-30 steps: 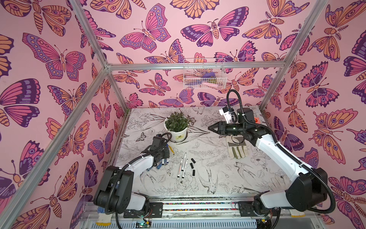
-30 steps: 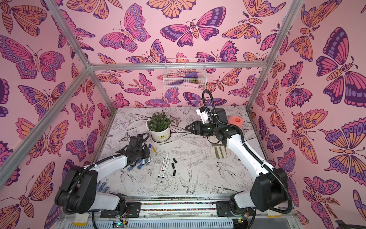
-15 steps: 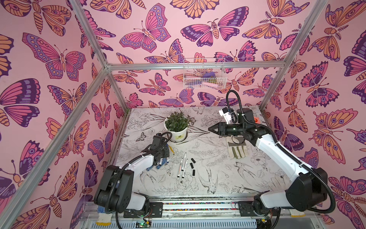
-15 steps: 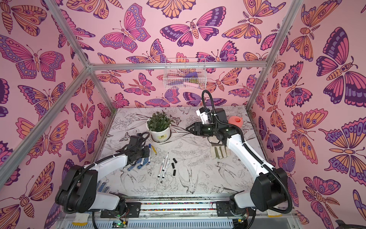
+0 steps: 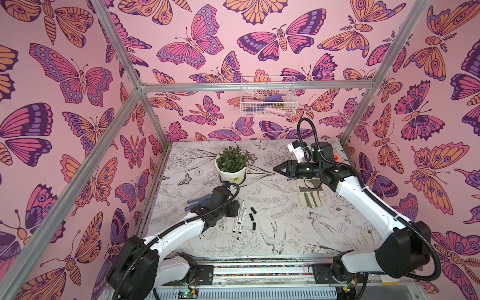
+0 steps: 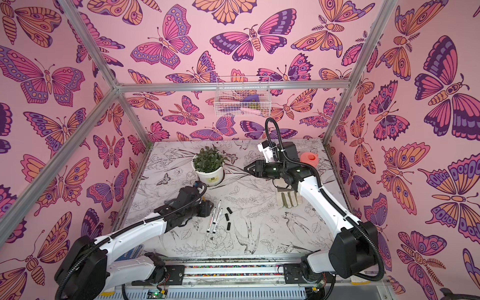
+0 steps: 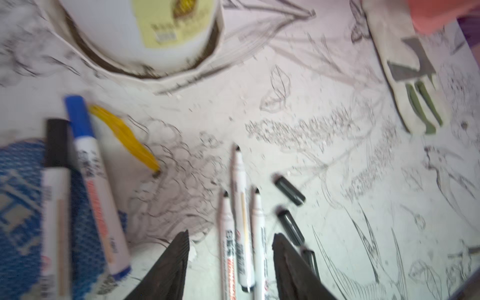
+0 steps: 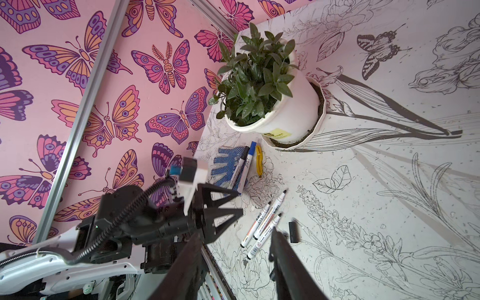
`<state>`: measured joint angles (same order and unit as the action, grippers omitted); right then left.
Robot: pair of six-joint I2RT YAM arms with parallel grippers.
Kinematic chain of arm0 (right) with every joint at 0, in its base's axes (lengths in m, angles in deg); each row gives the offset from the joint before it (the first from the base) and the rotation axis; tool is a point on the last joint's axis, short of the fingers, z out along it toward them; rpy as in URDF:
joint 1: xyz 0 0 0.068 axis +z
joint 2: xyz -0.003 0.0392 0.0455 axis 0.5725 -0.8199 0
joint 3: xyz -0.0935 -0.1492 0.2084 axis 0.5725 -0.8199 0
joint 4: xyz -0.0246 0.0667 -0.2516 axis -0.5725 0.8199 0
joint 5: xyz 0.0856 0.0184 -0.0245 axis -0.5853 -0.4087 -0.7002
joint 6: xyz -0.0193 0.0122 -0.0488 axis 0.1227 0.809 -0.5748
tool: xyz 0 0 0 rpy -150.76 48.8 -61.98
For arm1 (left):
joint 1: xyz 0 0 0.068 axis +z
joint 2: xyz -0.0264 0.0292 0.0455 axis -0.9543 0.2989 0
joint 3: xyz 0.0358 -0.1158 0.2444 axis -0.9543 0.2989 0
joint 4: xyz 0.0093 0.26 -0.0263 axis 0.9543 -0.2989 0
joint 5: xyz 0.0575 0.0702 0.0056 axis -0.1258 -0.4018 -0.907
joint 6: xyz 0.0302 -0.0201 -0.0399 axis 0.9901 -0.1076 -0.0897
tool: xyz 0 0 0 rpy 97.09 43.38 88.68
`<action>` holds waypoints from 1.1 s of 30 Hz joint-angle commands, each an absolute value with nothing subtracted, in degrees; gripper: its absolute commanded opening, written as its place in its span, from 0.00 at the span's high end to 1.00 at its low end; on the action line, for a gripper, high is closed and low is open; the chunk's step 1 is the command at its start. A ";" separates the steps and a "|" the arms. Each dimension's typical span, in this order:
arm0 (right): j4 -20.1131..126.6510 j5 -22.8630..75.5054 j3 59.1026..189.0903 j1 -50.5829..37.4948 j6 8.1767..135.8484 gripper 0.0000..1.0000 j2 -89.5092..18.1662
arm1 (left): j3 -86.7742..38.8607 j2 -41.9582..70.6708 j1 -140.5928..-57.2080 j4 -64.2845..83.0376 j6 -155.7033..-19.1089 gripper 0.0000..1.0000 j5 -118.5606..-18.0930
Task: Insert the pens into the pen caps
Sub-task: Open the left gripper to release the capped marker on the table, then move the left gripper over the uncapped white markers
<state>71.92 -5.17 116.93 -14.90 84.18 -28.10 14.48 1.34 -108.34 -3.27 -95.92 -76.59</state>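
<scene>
White-barrelled uncapped pens (image 7: 240, 207), three, lie side by side on table, right ahead of left gripper (image 7: 230, 240). Barrels run into gap between its jaws, dark tips point away. Height of jaws over pens unclear. Left jaws stand apart, nothing gripped. Loose black caps (image 7: 289, 192), three, lie just beside pens, off outer side of one jaw. Two capped pens (image 7: 96, 181), one blue-capped, one black-capped, rest on blue glove (image 7: 15, 161) off opposite jaw. Right gripper (image 8: 236, 233) hangs above table, well apart from pens, jaws parted, empty.
</scene>
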 commanded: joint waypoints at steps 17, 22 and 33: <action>73.03 -5.01 119.28 -14.15 81.55 0.56 -30.34 | 17.80 -0.60 -116.20 -16.96 -101.28 0.44 -81.78; 73.80 -4.77 119.81 -13.92 81.06 0.56 -30.10 | 15.85 2.84 -116.31 -17.00 -99.63 0.45 -81.92; 74.81 -3.67 119.61 -13.85 80.24 0.56 -29.52 | 13.08 10.57 -116.38 -16.84 -97.97 0.53 -84.81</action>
